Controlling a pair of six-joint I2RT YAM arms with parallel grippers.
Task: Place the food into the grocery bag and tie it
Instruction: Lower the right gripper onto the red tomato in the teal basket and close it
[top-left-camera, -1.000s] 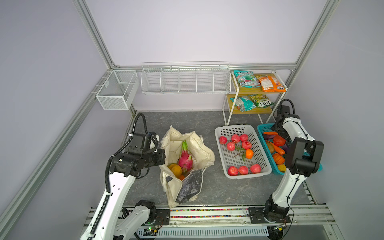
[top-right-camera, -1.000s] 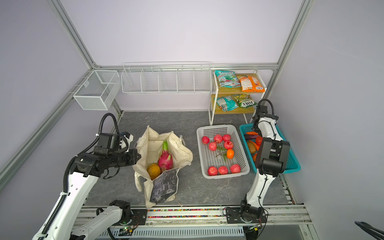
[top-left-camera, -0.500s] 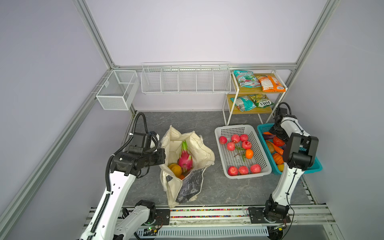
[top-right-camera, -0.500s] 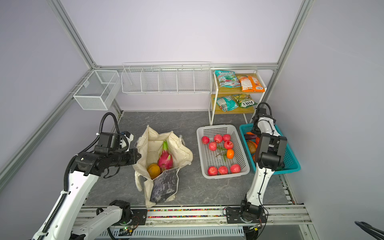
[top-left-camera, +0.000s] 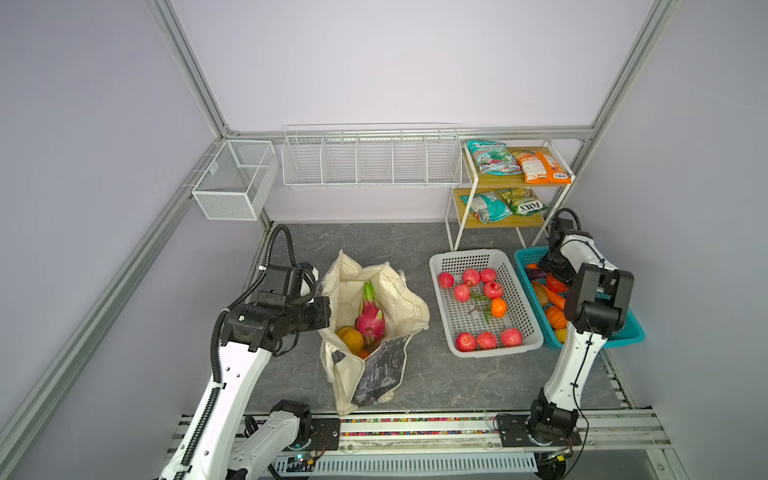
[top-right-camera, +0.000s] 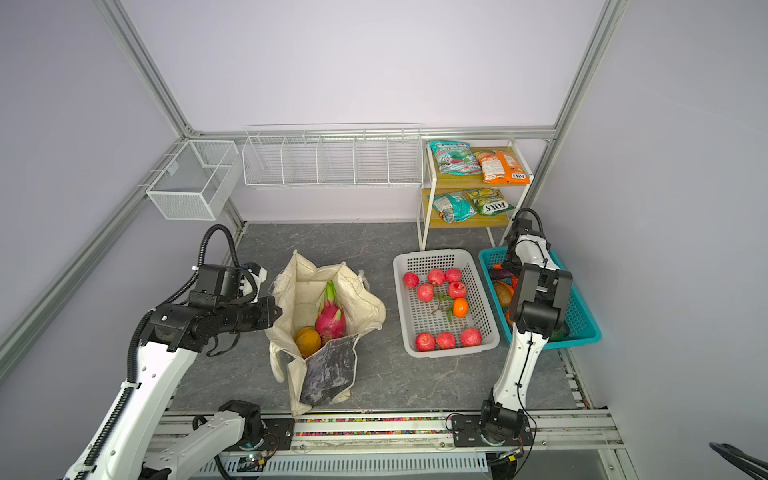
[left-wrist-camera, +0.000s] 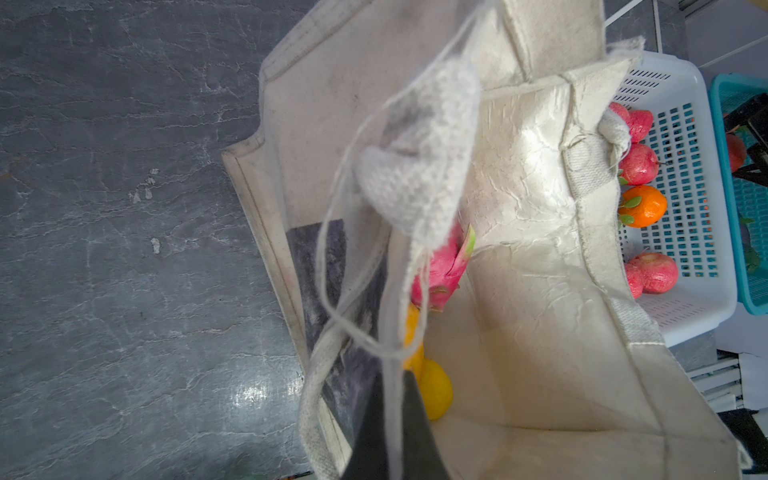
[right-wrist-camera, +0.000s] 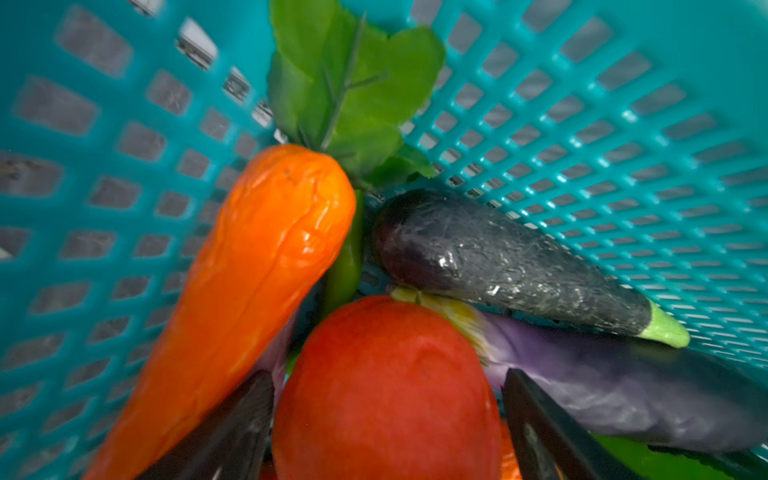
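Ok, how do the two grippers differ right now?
Left gripper is shut, pinching a cream strip of the tote; right gripper is open, jaws either side of a red tomato. Left is at the tote's mouth; right is down in the teal basket. Both have dark fingers.

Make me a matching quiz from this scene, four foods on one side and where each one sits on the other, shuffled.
Foods
1. dragon fruit
2. tangerine
3. tomato
4. orange snack packet

Places
A. top shelf of the rack
B. teal basket
C. canvas tote
D. white basket

Pairs: 1-C, 2-D, 3-B, 4-A
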